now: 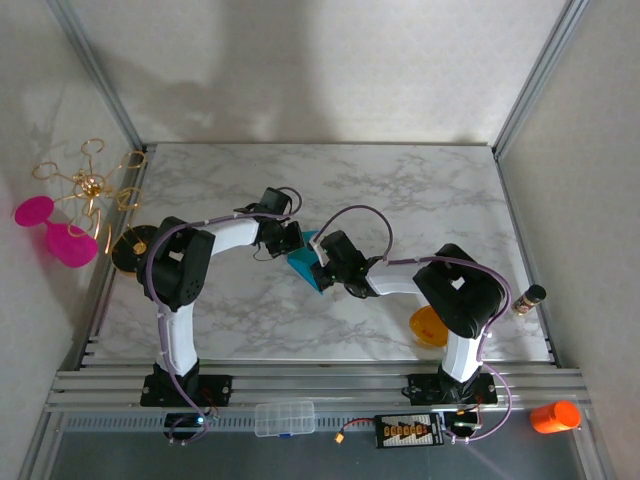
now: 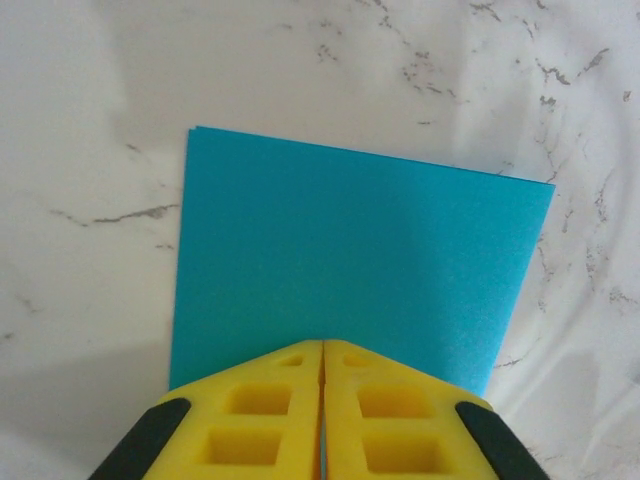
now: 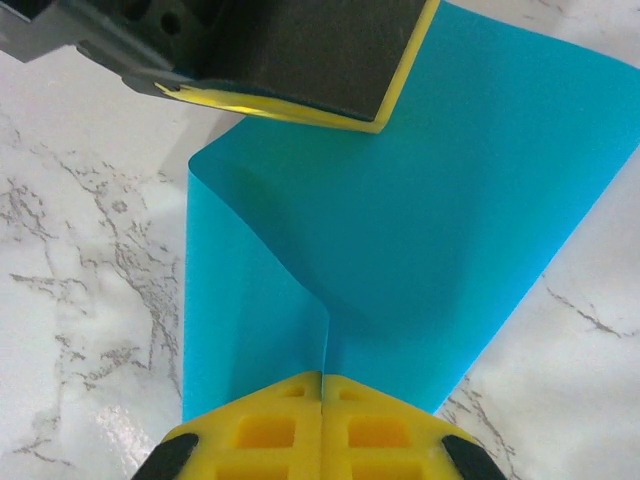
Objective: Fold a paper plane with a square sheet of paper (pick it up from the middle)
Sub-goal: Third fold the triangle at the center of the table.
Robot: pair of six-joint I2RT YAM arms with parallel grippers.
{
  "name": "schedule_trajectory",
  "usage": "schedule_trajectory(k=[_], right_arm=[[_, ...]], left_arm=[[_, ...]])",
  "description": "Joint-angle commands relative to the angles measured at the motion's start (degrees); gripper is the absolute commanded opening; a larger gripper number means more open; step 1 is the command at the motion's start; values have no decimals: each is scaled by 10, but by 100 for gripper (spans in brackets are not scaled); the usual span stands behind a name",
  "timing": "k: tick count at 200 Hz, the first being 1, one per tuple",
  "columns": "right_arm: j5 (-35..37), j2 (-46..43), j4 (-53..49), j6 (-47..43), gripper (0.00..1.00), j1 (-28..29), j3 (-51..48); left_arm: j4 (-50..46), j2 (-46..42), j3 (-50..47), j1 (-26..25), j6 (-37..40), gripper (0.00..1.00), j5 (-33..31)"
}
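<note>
The square sheet of paper is teal-blue and resting on the marble table between both grippers at mid-table. My left gripper is shut on one edge of it; from there the sheet looks doubled over and flat. My right gripper is shut on the opposite side, pinching a raised ridge of the sheet. A black-and-yellow finger of the left gripper clamps the far edge in the right wrist view. From above, the left gripper and right gripper nearly touch.
A small orange bowl sits under the right arm's elbow. A small bottle stands at the table's right edge. Pink glasses and a gold wire stand hang off the left. A clear box lies by the arm bases.
</note>
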Motion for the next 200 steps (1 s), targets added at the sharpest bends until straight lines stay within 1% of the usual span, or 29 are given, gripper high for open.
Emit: schedule_trajectory(k=[1,90,200], right_arm=[[11,13,-13,5,0,-4,14],[31,16,-11,7,0,-4,14],[35,8,-28,11,0,-5,19]], left_arm=[[-33,22,3,0,16,9,-29],[-33,26,4,-4,20,7,-23],[-31,28,2,-5,19,7,-25]])
